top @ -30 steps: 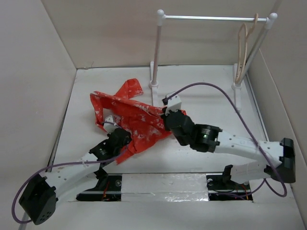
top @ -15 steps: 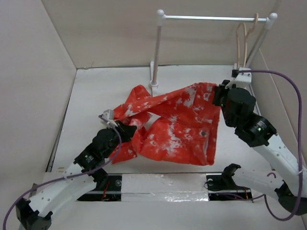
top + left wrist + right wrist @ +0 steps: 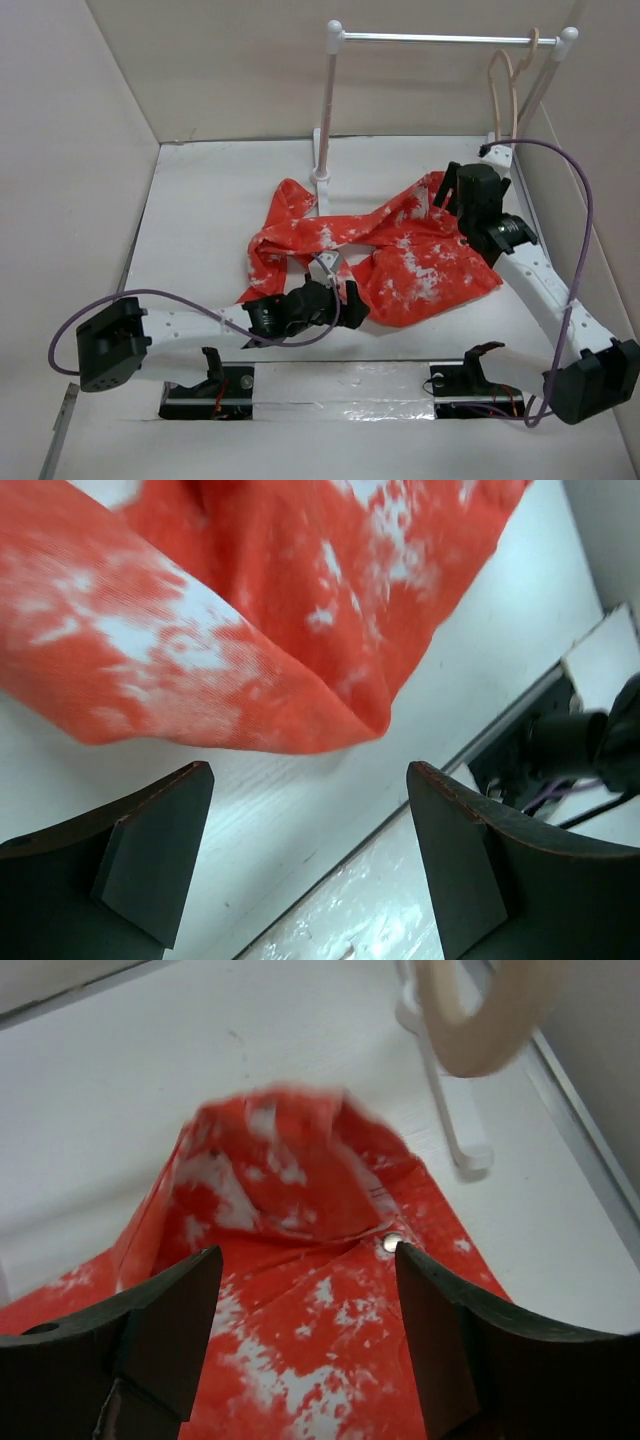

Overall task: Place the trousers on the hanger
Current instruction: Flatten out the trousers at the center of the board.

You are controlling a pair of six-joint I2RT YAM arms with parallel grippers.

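The hanger point(image 3: 513, 95) hangs on rack point(image 3: 430, 38), trousers point(image 3: 420, 262) on table point(image 3: 215, 195)

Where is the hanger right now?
In the top view, the hanger hangs from the rack's metal rail at the far right corner, behind the right gripper and the trousers.

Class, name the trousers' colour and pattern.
The trousers are orange-red with white blotches; best seen from right wrist.

Looks like lab test cell to me: plain board walls point(image 3: 85, 120) boxing white table point(image 3: 220, 185), taped front edge point(image 3: 340, 398), exposed cables point(image 3: 560, 152), small rack point(image 3: 440, 38).
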